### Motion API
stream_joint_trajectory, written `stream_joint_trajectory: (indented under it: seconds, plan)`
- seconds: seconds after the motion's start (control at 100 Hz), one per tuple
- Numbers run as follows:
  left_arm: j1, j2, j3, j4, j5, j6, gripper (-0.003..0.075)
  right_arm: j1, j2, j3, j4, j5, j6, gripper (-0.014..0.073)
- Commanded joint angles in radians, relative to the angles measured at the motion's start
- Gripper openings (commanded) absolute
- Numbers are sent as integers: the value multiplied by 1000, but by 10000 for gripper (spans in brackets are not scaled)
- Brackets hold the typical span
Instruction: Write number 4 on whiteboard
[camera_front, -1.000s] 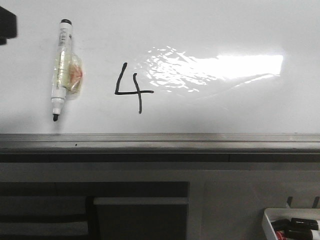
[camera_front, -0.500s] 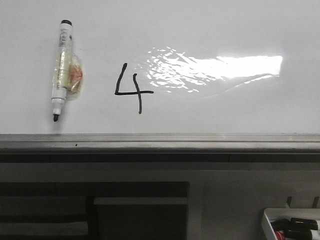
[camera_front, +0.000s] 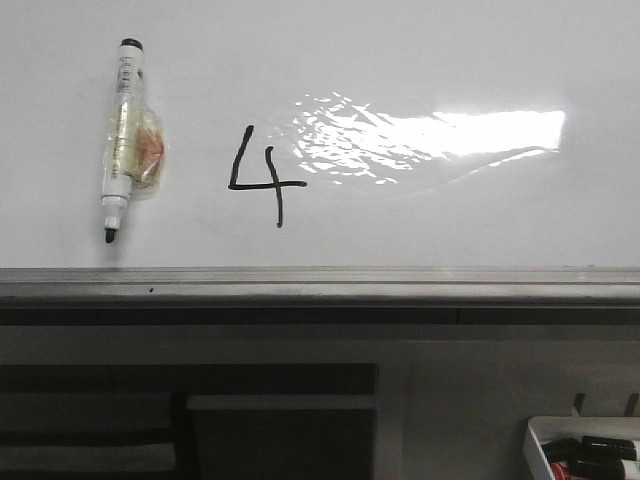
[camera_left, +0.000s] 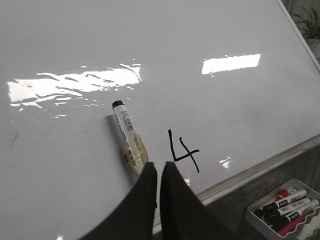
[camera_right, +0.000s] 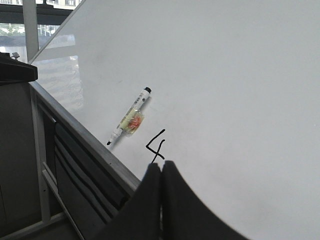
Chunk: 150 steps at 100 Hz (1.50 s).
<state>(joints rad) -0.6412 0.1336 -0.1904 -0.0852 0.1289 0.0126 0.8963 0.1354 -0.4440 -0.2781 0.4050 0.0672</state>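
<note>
A black number 4 (camera_front: 262, 176) is drawn on the whiteboard (camera_front: 450, 60), left of the glare patch. It also shows in the left wrist view (camera_left: 182, 154) and the right wrist view (camera_right: 156, 147). A white marker (camera_front: 122, 140) with a black tip lies on the board to the left of the 4, tip toward the grey rail (camera_front: 320, 283). My left gripper (camera_left: 157, 167) is shut and empty, held off the board near the marker (camera_left: 129, 140). My right gripper (camera_right: 161, 166) is shut and empty, near the 4. Neither gripper shows in the front view.
A white tray (camera_front: 585, 452) with several markers sits below the board at the lower right; it also shows in the left wrist view (camera_left: 285, 207). Dark cabinet panels (camera_front: 190, 415) lie under the rail. A plant (camera_left: 310, 22) stands past the board's far corner.
A dark object at the upper left edge of the front view one second ago has left the view. The marker and the 4 have not moved.
</note>
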Motion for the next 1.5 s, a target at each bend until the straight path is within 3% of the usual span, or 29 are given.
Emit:
stream_joint_trajectory:
  seconds: [0.0,0.63,0.78,0.88,1.08,1.28,1.49]
  plan:
    - [1,11,-28,-2,-70,1,-20,-9,9,-23,-22,-73,1,-61]
    - [1,11,-27,3,-70,1,-20,-9,9,-23,-22,-73,1,-62]
    - [22,11,-27,172,-63,-1,-20,-9,9,-23,-22,-73,1,-62]
    - [98,-2,-27,189,-62,-3,-20,-9,9,-23,-22,-73,1,-61]
    - [356,-27,-21,120,-62,-3,-20,-9,9,-23,-22,-73,1,-62]
    - [625,-86,70,-98,-58,-3,-20,-9,9,-23,-22,-73,1,-62]
    - [671,-168,207,6,-51,-107,-20,-9,9,-23,-22,-70,1,-62]
